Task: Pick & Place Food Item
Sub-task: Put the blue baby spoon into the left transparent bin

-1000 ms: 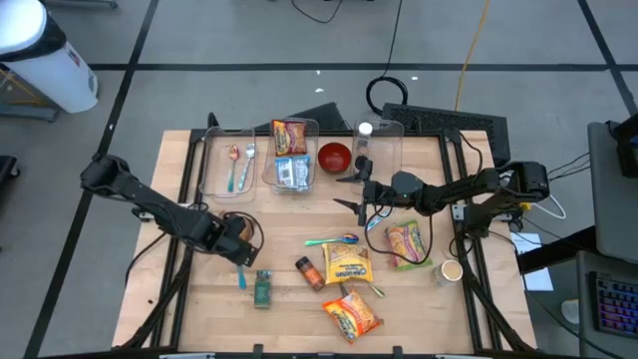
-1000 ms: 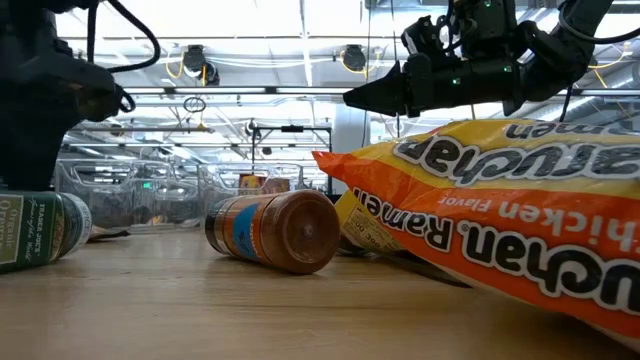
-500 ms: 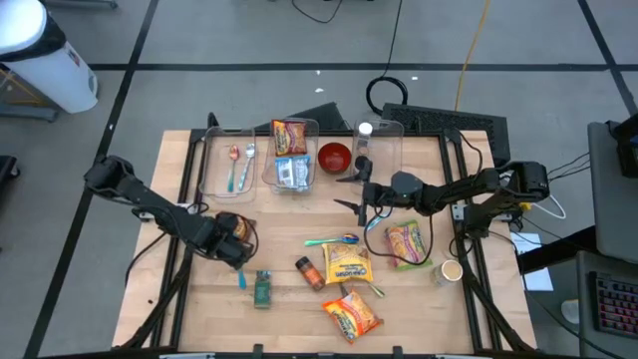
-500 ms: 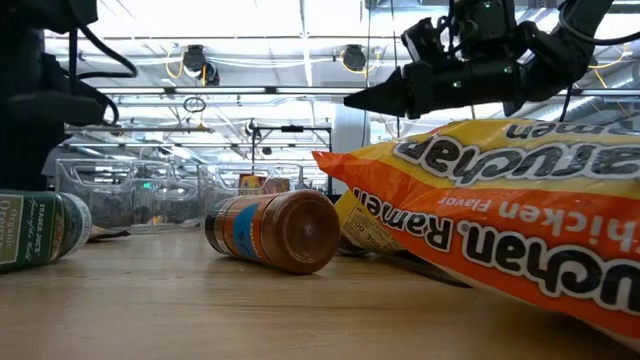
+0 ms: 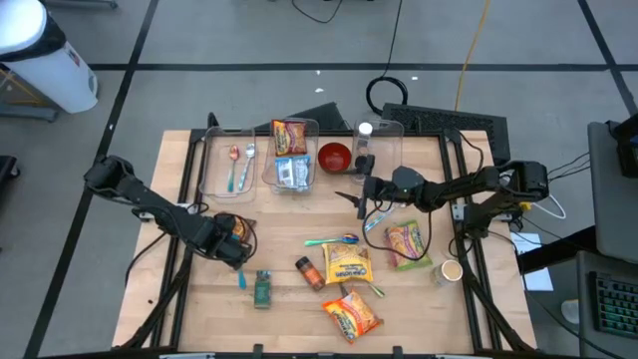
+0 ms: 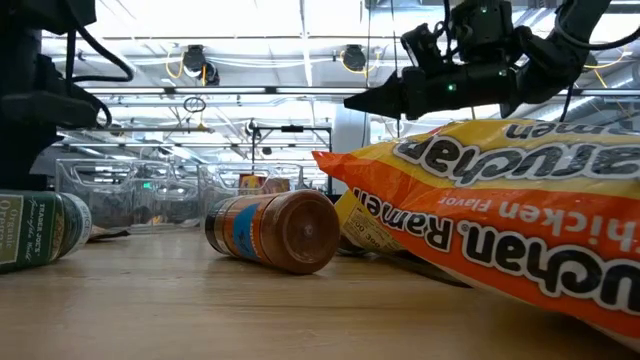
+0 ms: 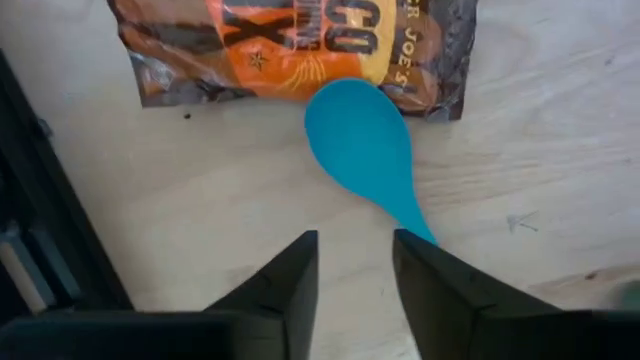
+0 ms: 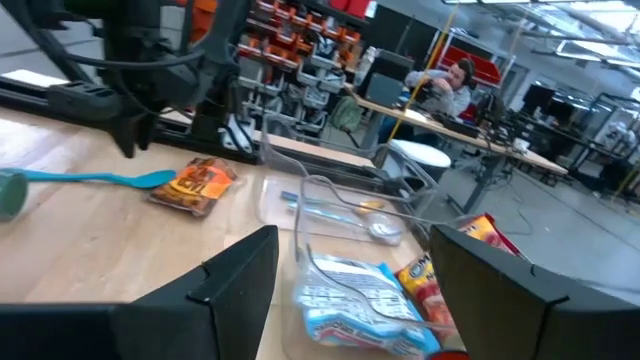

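The left gripper [image 7: 350,280] hangs just above the wood on the left part of the table [image 5: 199,299]. Its two dark fingers [image 7: 290,285] stand apart with a narrow gap between them, and nothing is between them. Just in front of the fingertips lies a blue spoon [image 7: 365,160], with its bowl touching the edge of a dark orange snack packet [image 7: 300,40]. In the high view the same gripper [image 5: 231,239] sits over this packet, so the packet is mostly covered there; the spoon handle [image 5: 240,278] shows below it.

The right gripper [image 5: 351,188] is held above the middle of the table, near the red bowl [image 5: 334,157]. Its fingers [image 8: 235,285] are spread wide and hold nothing. In the low view it [image 6: 375,100] floats high over the ramen packet [image 6: 480,210].

Beyond the right gripper stand the clear containers: one tray [image 5: 207,165] holds spoons, another [image 5: 269,179] holds a ramen bag and a blue-white packet [image 5: 291,173].

On the table front lie a green jar [image 5: 262,288], a brown spice jar [image 5: 308,271], a yellow packet [image 5: 347,264], and one more ramen bag [image 5: 351,314]. A further bag [image 5: 406,242] lies to the right, near what is perhaps a small cup [image 5: 452,270]. A green and blue spoon [image 5: 332,240] rests between the grippers.
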You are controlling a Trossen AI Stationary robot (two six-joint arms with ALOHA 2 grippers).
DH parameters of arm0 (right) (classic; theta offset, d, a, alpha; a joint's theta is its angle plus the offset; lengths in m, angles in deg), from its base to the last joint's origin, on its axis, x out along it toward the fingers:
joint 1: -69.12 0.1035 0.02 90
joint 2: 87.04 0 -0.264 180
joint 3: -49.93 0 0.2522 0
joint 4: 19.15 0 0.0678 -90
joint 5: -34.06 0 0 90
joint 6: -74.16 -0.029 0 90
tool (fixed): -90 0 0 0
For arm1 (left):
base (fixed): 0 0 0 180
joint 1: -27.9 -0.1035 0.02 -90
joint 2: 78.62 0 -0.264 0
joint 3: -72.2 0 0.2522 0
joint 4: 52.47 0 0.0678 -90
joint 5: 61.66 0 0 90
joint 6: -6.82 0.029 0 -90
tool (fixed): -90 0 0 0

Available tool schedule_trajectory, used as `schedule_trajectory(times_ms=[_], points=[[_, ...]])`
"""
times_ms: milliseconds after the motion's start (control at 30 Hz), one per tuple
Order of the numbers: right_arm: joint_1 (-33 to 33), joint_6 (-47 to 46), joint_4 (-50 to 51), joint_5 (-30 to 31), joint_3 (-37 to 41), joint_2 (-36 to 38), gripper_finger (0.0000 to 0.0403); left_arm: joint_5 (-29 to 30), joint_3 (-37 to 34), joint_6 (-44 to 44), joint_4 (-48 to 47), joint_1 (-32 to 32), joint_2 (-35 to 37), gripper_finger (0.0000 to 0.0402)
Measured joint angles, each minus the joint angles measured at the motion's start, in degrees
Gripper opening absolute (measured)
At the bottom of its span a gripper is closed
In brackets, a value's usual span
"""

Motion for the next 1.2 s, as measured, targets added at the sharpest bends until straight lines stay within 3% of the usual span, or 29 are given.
schedule_trajectory(times_ms=[267,500,900,1200], points=[[-2.3,-1.4,0.0,0.0,0.0,0.0,0.0251,-1.8,0.0,-4.1,1.0,0.0,0.0,0.0257],[-2.4,-1.4,0.0,-0.1,0.0,0.0,0.0251,3.1,0.0,-4.7,9.3,0.0,-0.1,0.0305],[-2.4,-1.4,0.3,-0.2,0.0,0.0,0.0251,-1.4,0.0,-6.6,12.9,0.4,-8.4,0.0273],[-2.4,-1.4,0.2,-0.2,-0.1,0.0,0.0251,-3.0,0.0,-6.6,15.1,0.3,-10.2,0.0237]])
